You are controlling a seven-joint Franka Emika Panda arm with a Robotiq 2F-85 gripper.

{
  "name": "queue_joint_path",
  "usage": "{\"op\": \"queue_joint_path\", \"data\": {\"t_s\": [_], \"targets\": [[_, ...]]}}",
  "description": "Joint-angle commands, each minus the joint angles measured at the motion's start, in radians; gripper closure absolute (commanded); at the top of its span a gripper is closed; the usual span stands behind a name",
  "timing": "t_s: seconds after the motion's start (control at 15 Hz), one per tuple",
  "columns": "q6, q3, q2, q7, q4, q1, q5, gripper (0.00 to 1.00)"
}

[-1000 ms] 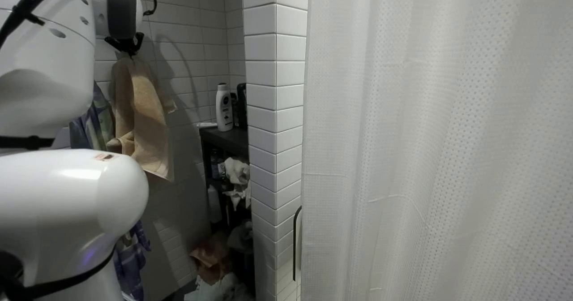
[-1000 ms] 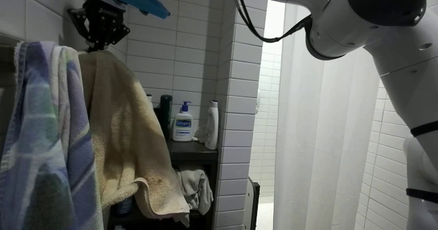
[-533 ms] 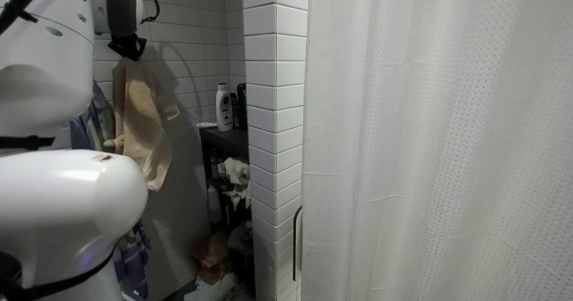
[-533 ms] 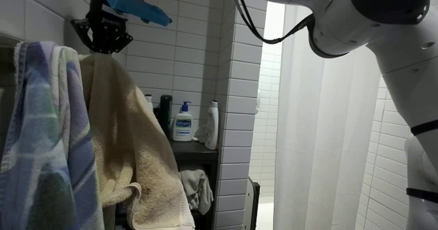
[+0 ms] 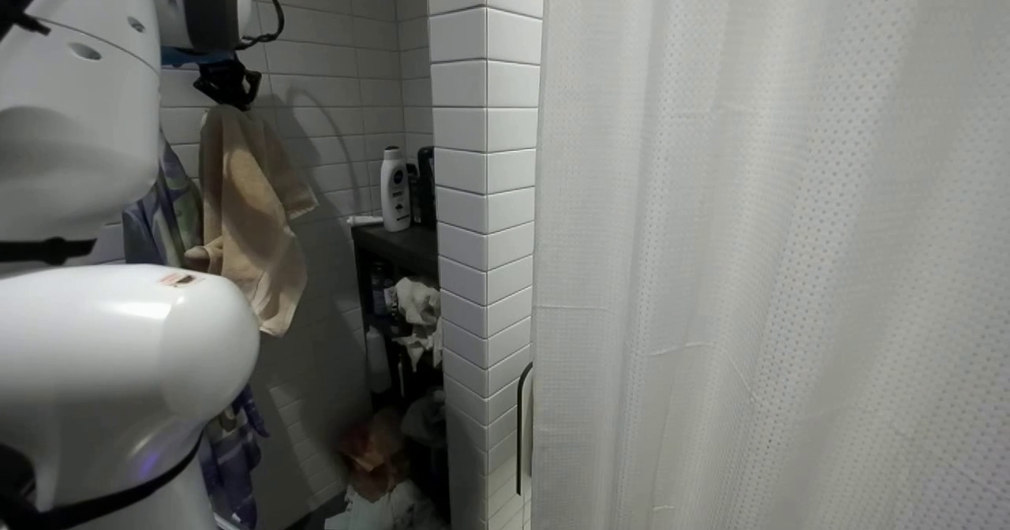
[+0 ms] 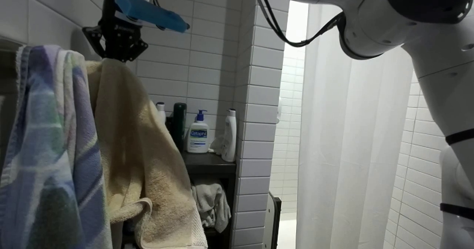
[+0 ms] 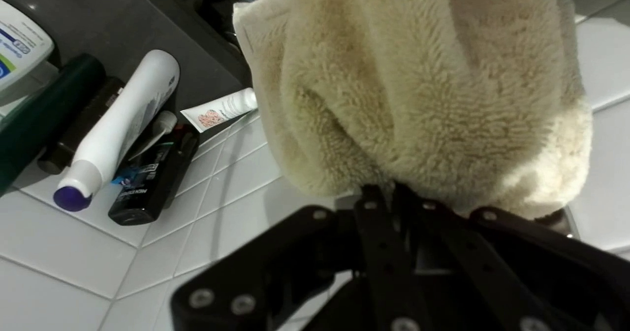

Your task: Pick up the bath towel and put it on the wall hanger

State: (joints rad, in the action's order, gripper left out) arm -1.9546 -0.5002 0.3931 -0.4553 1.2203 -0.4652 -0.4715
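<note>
The beige bath towel (image 6: 163, 175) hangs in limp folds beside the tiled wall, seen in both exterior views. At its top my gripper (image 6: 117, 59) points downward, shut on the cloth. In the wrist view the gripper (image 7: 387, 188) has its fingertips close together, with a pinch of the towel (image 7: 433, 99) between them. Most of the towel drops away beyond the fingers. A shiny metal piece (image 7: 562, 222) peeks out behind the towel's edge; I cannot tell whether it is the wall hanger, which otherwise stays hidden.
A blue patterned cloth (image 6: 48, 138) hangs right beside the towel. Behind stands a dark shelf (image 6: 209, 163) with several bottles, including a white pump bottle (image 6: 198, 138). A tiled column (image 5: 485, 199) and a white curtain (image 5: 750, 238) flank the arm.
In the exterior views the gripper has shifted slightly right and down, with the towel still in it. The towel's lower edge has swung and hangs lower.
</note>
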Motion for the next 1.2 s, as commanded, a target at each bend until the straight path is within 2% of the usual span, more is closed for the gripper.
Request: {"op": "queue_joint_path", "data": {"t_s": [0.0,0.13,0.27,0.67,0.73,0.87,0.93,1.13], "targets": [[-0.011,0.007,-0.048,-0.024,0.090,0.023,0.005,0.65],[-0.009,0.010,-0.055,-0.031,0.099,0.026,0.003,0.62],[-0.011,0.014,-0.062,-0.037,0.108,0.028,0.001,0.52],[-0.013,0.023,-0.084,-0.056,0.131,0.043,0.002,0.12],[-0.012,0.019,-0.039,-0.037,0.059,0.030,0.000,0.30],[-0.012,0.022,-0.044,-0.044,0.067,0.034,-0.001,0.16],[-0.013,0.023,-0.045,-0.045,0.070,0.036,-0.001,0.12],[-0.015,0.023,-0.048,-0.047,0.074,0.036,-0.001,0.11]]}}
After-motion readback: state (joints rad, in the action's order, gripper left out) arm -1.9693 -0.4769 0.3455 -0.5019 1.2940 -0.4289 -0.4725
